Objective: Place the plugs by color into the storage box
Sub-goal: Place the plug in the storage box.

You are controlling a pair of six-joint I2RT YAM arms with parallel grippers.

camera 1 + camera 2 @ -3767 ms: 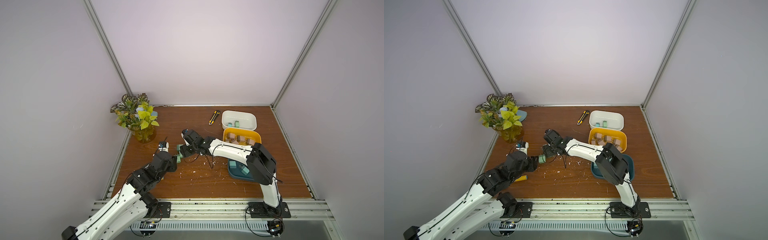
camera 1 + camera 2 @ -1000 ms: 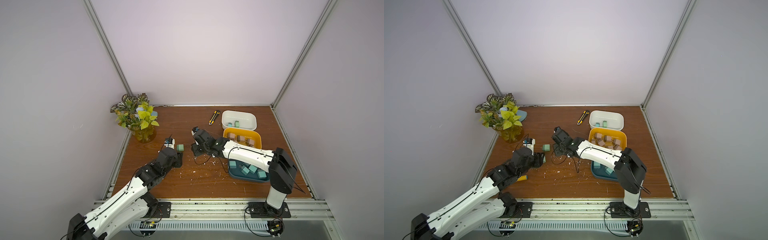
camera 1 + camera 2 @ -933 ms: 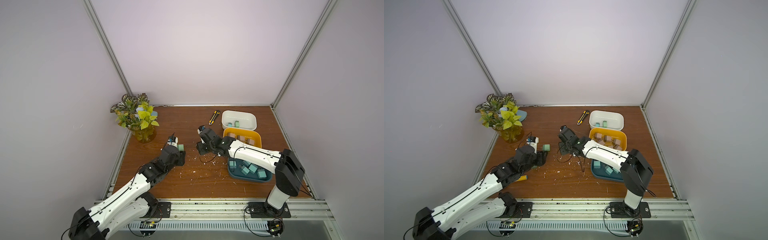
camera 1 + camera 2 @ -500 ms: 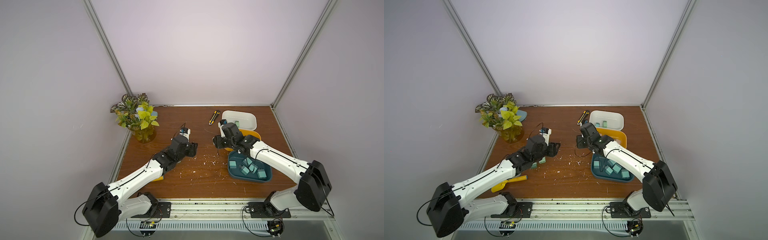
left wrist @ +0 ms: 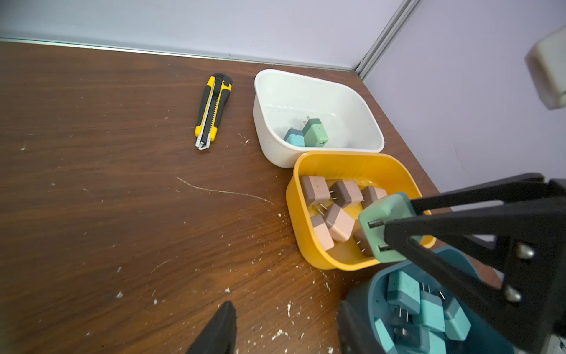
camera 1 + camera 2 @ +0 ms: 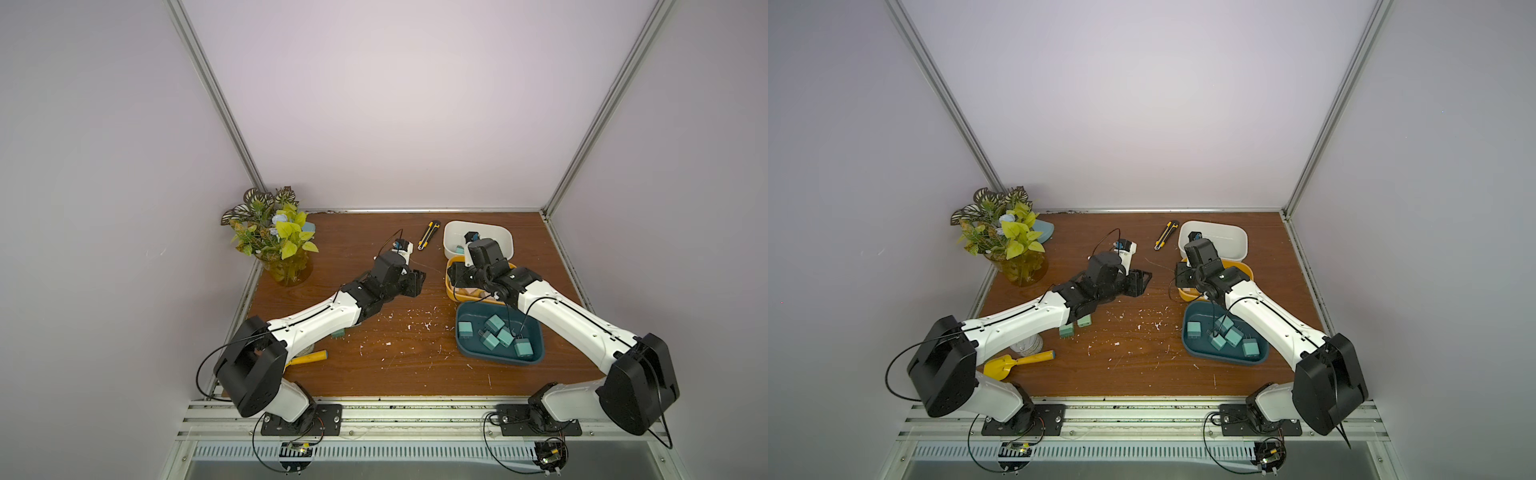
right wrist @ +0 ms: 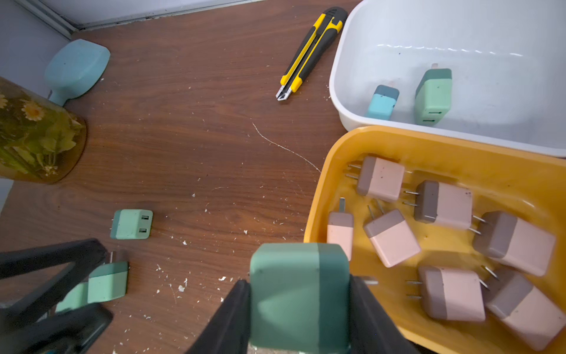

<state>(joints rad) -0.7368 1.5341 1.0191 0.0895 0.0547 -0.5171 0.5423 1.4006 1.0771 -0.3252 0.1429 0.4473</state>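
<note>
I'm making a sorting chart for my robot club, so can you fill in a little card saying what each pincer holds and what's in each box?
Left pincer: empty
Right pincer: shut on a green plug
White box: one blue plug, one pale green plug
Yellow box: pink plugs
Teal box: teal-blue plugs
Loose: three spare green plugs; utility knife beside the white box
</note>
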